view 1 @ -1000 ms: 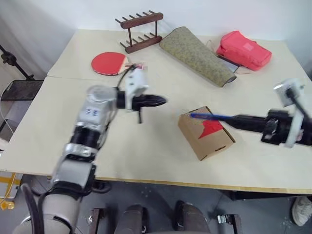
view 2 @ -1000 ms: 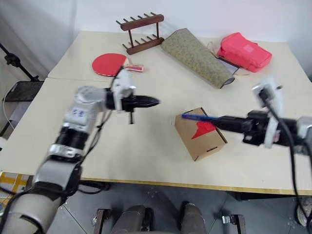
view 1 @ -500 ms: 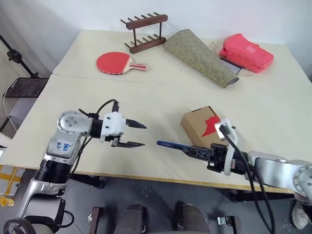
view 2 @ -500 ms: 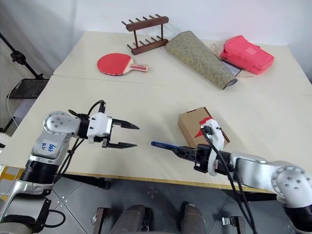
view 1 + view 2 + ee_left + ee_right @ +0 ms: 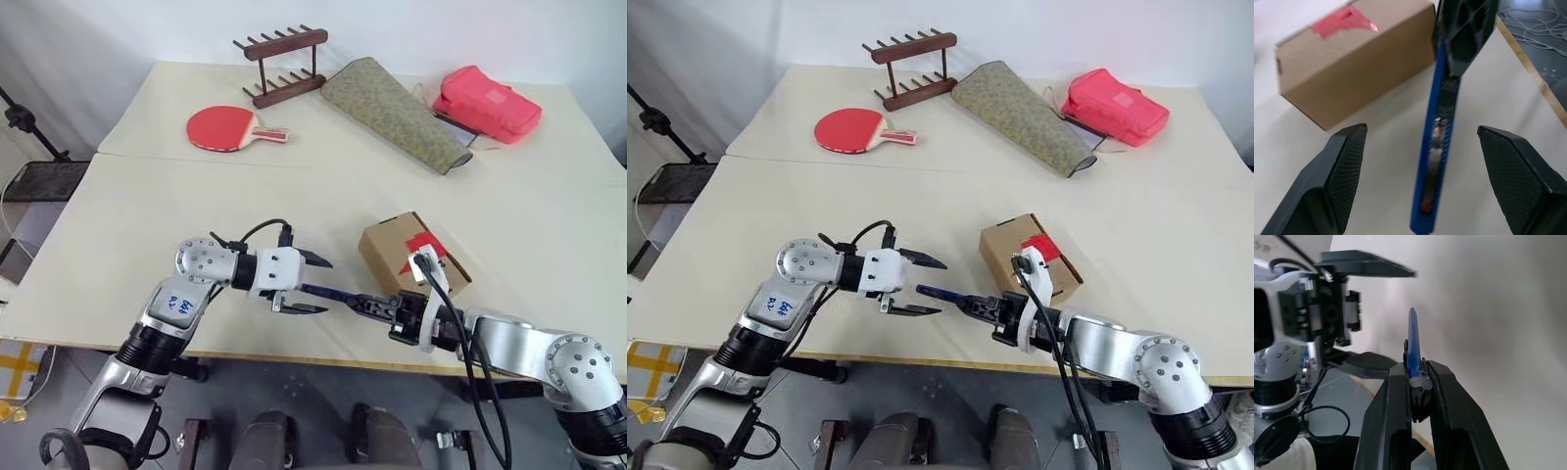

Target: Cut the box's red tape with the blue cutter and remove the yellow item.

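Near the table's (image 5: 118,294) front edge: right gripper (image 5: 377,305) clamped on the cutter (image 5: 328,292), whose free end reached between the spread fingers of the left gripper (image 5: 313,285), untouched by either. Box (image 5: 397,250) with red tape (image 5: 423,242) lay just behind the right gripper.

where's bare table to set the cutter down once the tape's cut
Bare tabletop lies between the paddle and the box, and right of the box below the pink bag. The near edge is crowded: left claw, blue cutter and right claw.
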Available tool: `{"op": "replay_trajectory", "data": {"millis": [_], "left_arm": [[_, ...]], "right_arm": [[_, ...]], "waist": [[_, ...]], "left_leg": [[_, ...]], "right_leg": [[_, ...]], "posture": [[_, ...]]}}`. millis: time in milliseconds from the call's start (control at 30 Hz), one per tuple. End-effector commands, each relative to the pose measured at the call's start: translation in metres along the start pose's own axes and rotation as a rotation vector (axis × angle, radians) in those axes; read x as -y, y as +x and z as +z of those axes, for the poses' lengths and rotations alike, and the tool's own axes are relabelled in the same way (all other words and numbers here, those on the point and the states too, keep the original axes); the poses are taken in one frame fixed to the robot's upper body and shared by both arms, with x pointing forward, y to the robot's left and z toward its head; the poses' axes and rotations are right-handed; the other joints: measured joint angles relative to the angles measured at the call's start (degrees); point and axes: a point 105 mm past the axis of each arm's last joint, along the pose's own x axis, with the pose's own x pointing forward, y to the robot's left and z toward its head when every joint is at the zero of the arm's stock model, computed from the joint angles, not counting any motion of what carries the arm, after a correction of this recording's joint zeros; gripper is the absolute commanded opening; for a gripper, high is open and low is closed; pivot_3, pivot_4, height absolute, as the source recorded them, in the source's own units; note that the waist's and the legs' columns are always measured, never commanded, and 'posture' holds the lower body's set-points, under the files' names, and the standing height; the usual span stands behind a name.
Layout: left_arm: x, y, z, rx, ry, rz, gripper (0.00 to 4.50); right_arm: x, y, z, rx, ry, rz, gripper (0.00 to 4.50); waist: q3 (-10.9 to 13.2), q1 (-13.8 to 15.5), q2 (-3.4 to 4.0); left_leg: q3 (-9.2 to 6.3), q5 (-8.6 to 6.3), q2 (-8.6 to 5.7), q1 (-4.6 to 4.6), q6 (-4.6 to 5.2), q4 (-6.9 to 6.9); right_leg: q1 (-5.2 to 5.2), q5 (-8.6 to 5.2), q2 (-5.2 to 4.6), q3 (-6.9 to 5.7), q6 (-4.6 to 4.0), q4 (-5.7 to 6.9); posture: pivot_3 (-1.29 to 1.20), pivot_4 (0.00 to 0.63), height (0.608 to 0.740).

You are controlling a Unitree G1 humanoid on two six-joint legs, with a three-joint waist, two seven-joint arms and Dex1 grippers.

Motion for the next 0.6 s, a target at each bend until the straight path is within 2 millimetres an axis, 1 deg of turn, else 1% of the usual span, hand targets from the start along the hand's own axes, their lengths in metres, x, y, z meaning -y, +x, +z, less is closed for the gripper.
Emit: {"op": "replay_trajectory", "data": {"millis": [33,100,200,400,500,600], "left_arm": [[0.0,0.001,0.0,-0.023,0.07,-0.02,3.83],[0.0,0.002,-0.002,-0.032,0.096,-0.013,3.83],[-0.002,0.0,-0.004,-0.039,0.093,-0.002,3.27],[0.0,-0.004,-0.007,-0.039,0.095,-0.005,3.26],[0.002,-0.005,-0.008,-0.036,0.088,-0.001,2.7],[0.002,-0.007,-0.01,-0.046,0.089,0.004,1.8]], "right_arm": [[-0.013,-0.003,-0.001,0.016,-0.014,0.045,0.17],[-0.012,-0.003,-0.001,0.018,-0.012,0.04,0.17],[-0.011,-0.004,-0.001,0.02,-0.01,0.037,0.17],[-0.008,-0.006,-0.001,0.022,-0.004,0.029,0.17],[-0.007,-0.007,-0.001,0.02,-0.003,0.028,0.17],[-0.007,-0.007,-0.001,0.018,-0.003,0.028,0.17]], "waist": [[0.0,0.0,0.0],[0.0,0.0,0.0],[0.0,0.0,0.0],[0.0,0.0,0.01],[0.0,0.0,0.01],[0.0,0.0,0.01]], "left_leg": [[0.0,0.0,0.0,0.0,0.0,0.0],[0.0,0.0,0.0,0.01,0.0,0.01],[0.0,0.0,0.0,0.0,0.01,0.01],[-0.01,0.0,0.01,0.0,0.01,0.01],[-0.01,0.0,0.01,0.0,0.01,0.01],[-0.01,0.0,0.01,0.0,0.01,0.0]], "right_leg": [[0.0,0.0,0.0,0.0,0.0,0.02],[0.0,0.0,0.0,0.01,0.0,0.02],[0.01,0.0,-0.02,0.01,0.0,0.0],[-0.01,0.0,-0.03,0.01,0.0,0.02],[0.0,0.0,-0.03,0.01,0.0,0.01],[-0.01,0.0,-0.03,0.01,0.0,0.01]], "posture": [[0.0,0.15,0.74],[0.0,0.15,0.74],[0.0,0.15,0.74],[0.0,0.15,0.74],[0.0,0.15,0.74],[0.0,0.15,0.74]]}}
